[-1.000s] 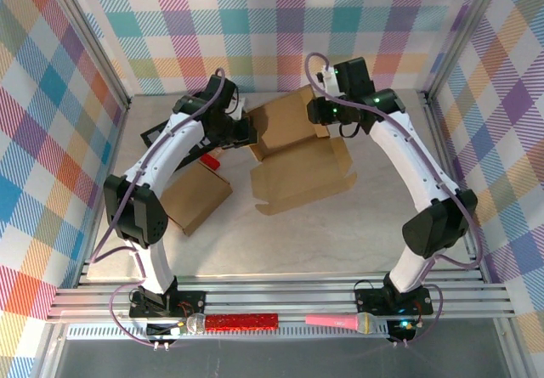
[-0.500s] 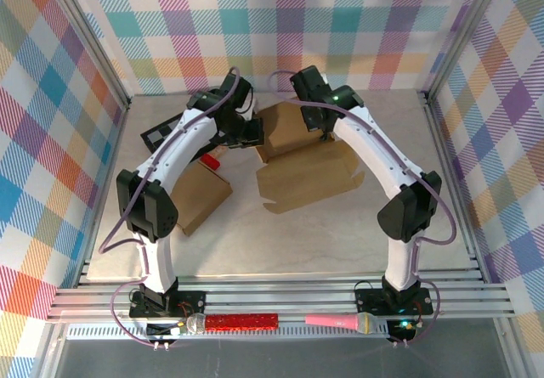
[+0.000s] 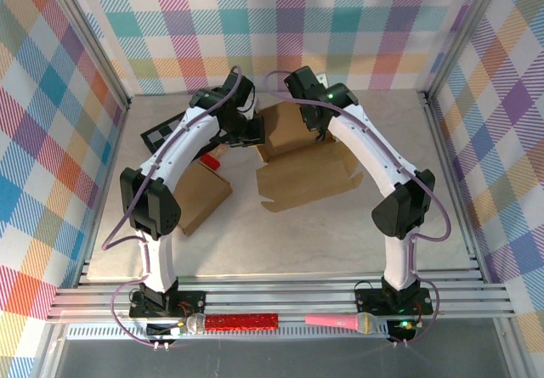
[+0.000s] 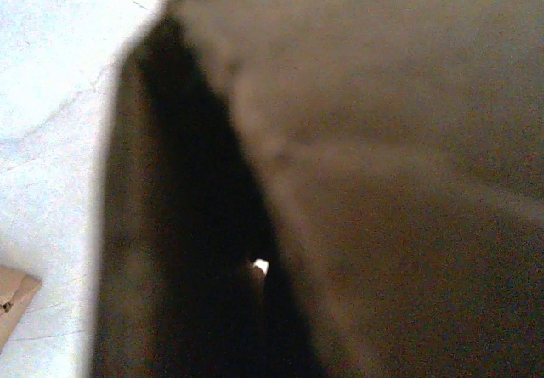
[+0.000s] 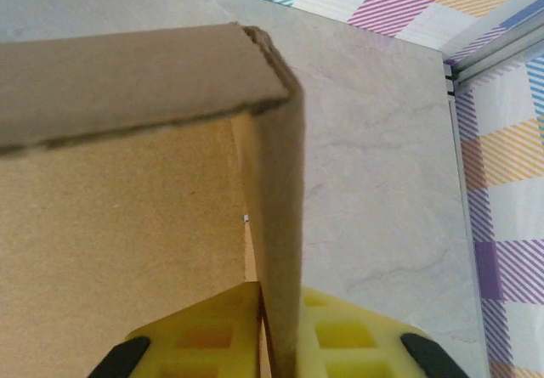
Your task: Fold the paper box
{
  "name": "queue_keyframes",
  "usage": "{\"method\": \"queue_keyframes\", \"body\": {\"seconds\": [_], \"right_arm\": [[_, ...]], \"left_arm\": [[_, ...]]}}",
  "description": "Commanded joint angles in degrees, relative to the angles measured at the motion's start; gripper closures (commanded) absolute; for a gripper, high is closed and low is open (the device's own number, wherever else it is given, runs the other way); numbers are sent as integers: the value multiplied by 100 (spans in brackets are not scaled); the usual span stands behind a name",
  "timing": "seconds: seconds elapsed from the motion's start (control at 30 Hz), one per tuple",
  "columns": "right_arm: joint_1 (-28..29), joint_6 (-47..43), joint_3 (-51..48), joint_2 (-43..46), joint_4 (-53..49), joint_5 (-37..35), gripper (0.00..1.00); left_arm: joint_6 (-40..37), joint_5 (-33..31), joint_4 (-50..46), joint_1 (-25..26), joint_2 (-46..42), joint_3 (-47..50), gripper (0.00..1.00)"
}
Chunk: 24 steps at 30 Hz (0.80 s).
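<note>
The paper box (image 3: pixel 304 174) lies in the upper middle of the top view on the pale marbled table (image 3: pixel 340 234). A wide flat panel spreads toward the centre of the frame, and a raised part stands behind it between the two arms. The left gripper (image 3: pixel 252 132) sits at the left edge of that raised part and the right gripper (image 3: pixel 320 123) at its right edge. In the right wrist view the yellow fingers (image 5: pixel 348 340) at the bottom edge are slightly open, one on each side of an upright cardboard wall, which runs up the middle of the frame and meets a second panel at a corner near the top. In the left wrist view the brown cardboard is very close and blurred, with a dark cleft left of centre, so I cannot tell how the left jaws stand. A separate cardboard piece (image 3: pixel 197 198) lies flat at the left, with a small red object (image 3: pixel 210 163) just above it.
</note>
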<state>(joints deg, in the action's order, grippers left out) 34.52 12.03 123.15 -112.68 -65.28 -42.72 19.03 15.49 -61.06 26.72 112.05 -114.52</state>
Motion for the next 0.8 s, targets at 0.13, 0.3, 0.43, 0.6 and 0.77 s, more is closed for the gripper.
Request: {"method": "queue_keyframes", "body": {"seconds": [0.13,0.3,0.43,0.6,0.77], "right_arm": [[-168,62,268,-205,-72,135,84],[-231,113,306,-293,-60,80,79],[-236,150,410,-346,-58,62,73],[-246,172,465,-338,-74,36,80],[-244,274,455,-368,-149,-173,90]], "left_arm": [[-118,113,-266,83,61,-288,100],[-129,121,-284,88,64,-290,100],[-143,113,-301,86,64,-294,100],[-154,97,-319,88,58,-290,100],[-156,86,-334,88,56,-308,100]]}}
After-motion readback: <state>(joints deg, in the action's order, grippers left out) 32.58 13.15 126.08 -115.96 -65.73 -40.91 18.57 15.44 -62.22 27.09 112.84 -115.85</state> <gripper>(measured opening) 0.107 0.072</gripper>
